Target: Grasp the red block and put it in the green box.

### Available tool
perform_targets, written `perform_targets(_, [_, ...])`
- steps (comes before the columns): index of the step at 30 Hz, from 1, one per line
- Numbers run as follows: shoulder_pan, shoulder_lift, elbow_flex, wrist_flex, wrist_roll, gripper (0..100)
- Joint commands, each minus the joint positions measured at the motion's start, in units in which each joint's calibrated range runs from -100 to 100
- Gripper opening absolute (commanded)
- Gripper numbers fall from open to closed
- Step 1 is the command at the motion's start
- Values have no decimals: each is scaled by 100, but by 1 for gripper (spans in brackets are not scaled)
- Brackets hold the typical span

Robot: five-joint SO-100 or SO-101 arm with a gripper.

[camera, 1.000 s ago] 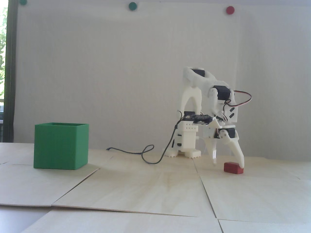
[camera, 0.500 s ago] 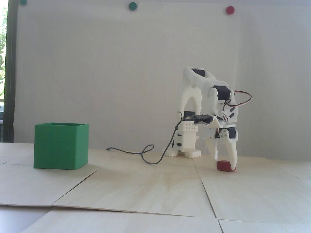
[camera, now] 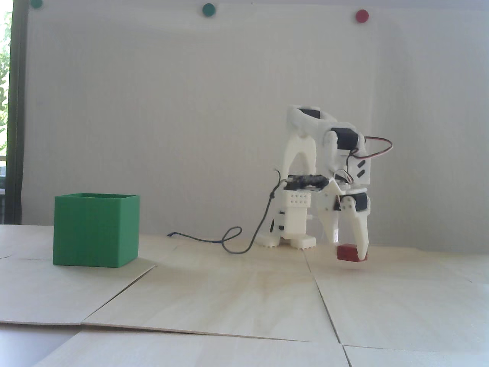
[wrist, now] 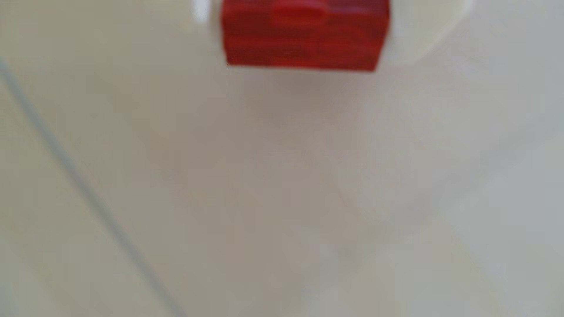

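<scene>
fixed view; green box (camera: 95, 230) far left on table (camera: 237, 298); red block (camera: 348, 254) right, above table

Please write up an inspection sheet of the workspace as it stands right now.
Surface: pale wooden boards laid edge to edge, seams visible.
Job's things: red block held just above the boards, with a shadow beneath it; green box stands far to its left in the fixed view, its inside hidden.
Clutter: nothing seen.
Grippers: gripper pointing down, shut on the red block; the blurred wrist view shows the block between pale fingers.
Cables: dark cable looped on the boards beside the arm's base; red wire arching at the arm's upper joint.
Surroundings: white wall with green dots and a red dot.
</scene>
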Motion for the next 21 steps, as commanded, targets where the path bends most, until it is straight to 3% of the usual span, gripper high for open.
perform_targets(1, [1190,-417,-2213,744,331,2])
perform_targets(7, [3112,-377,-4795,1149,435,2])
perform_targets(11, [4069,-369,-5656,1081,503,2])
perform_targets(16, [5170,-369,-5993,-166,487,2])
perform_targets(21, [5645,-69,-6002,-959,518,2])
